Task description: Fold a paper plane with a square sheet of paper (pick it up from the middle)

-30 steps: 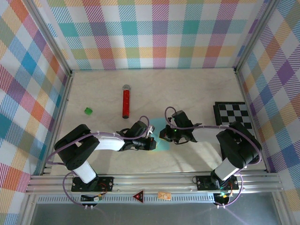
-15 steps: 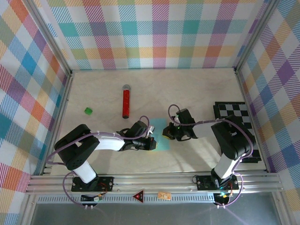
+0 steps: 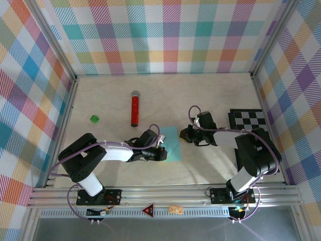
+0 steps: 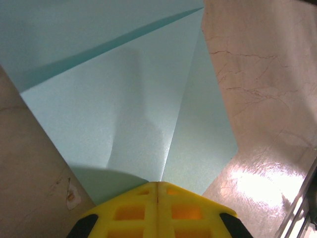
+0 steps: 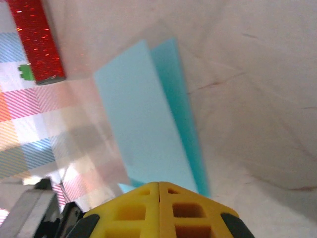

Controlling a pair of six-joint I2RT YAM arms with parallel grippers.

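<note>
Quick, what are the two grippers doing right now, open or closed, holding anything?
Left gripper: closed, tips against the folded cyan paper; whether it pinches it cannot be told.
Right gripper: closed, holding nothing.

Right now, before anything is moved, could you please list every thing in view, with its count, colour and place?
sheet of paper: one, light cyan, folded with creases, mid-table between the two tools.
tube: one, red glittery, grey cap at its far end, left of centre, apart from the paper.
small block: one, green, left of the tube.
checkered board: one, black and white, right side, partly hidden by the right arm.
table: one, pale beige.
walls: three, pastel plaid, left, far, right.
left arm, right arm: black, bases at the near edge.
left tool: yellow fingers, shut, over the paper's left part.
right tool: yellow fingers, shut, beside the paper's right edge.
</note>
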